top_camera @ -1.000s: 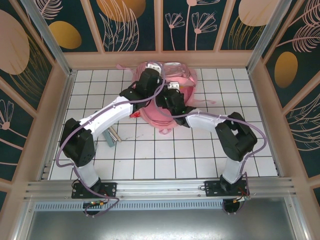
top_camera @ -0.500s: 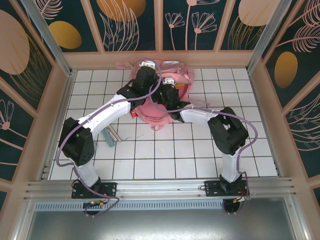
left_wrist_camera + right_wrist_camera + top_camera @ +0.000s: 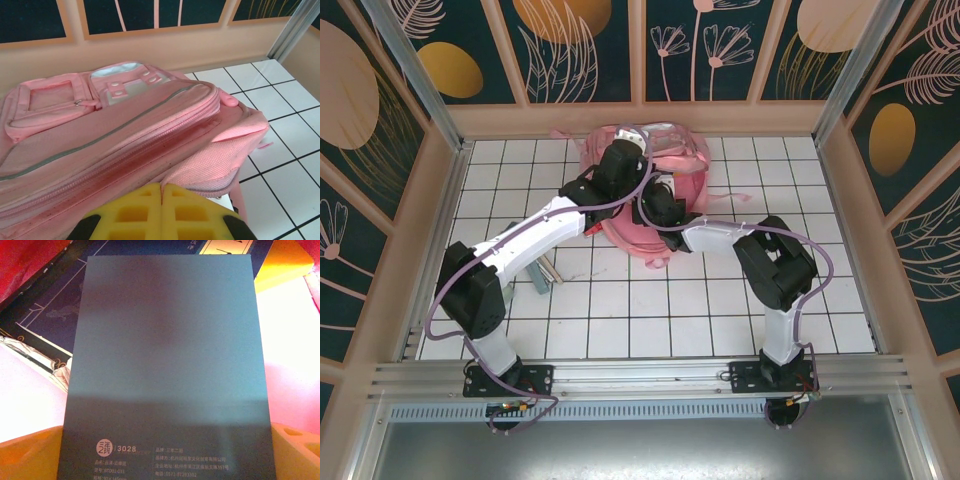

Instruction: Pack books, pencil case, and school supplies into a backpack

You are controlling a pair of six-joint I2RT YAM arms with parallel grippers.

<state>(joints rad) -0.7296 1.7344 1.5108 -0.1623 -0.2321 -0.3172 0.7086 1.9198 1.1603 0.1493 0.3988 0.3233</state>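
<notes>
The pink backpack (image 3: 665,160) lies at the back middle of the tiled table. My left gripper (image 3: 162,186) is shut on a fold of its pink flap (image 3: 220,160) at the opening, and stands over the bag's top (image 3: 625,150). My right gripper (image 3: 658,197) reaches into the opening. Its yellow fingers (image 3: 35,450) stand wide apart, closed on the two side edges of a small teal book (image 3: 167,355). Under it lie a navy book (image 3: 55,310) and a yellow one (image 3: 280,265). A grey-teal oblong (image 3: 537,278) and thin sticks (image 3: 550,270) lie on the tiles at the left.
Pink straps (image 3: 730,200) trail to the right of the bag. A small red piece (image 3: 587,229) peeks out by the left arm. The back wall (image 3: 640,118) runs just behind the backpack. White tiles (image 3: 650,310) stretch in front.
My right arm has pushed the teal book further into the backpack. The left gripper shifted a little while keeping hold of the flap, and the bag's shape changed.
</notes>
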